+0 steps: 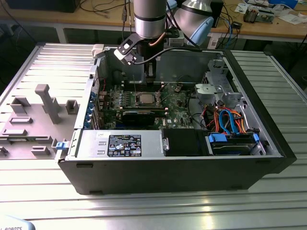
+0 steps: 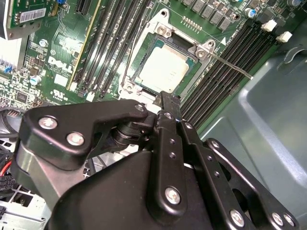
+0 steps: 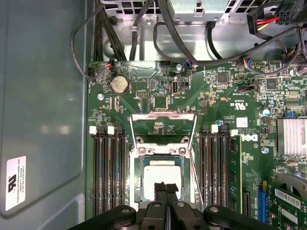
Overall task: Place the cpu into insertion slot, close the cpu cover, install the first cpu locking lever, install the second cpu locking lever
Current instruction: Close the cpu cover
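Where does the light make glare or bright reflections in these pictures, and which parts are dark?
First wrist view: the cpu has its metal top washed almost white by glare, and the case wall carries a soft pale reflection. Second wrist view: the cpu shines pale too, while the gripper in front of it is dark. Exterior view: the table reflects bright streaks along its slats.

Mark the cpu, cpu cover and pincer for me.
cpu [image 3: 163, 173]: first wrist view, on its silvery top.
cpu cover [image 3: 163, 116]: first wrist view, on the frame's cross bar.
pincer [image 3: 167, 188]: first wrist view, between its fingertips.
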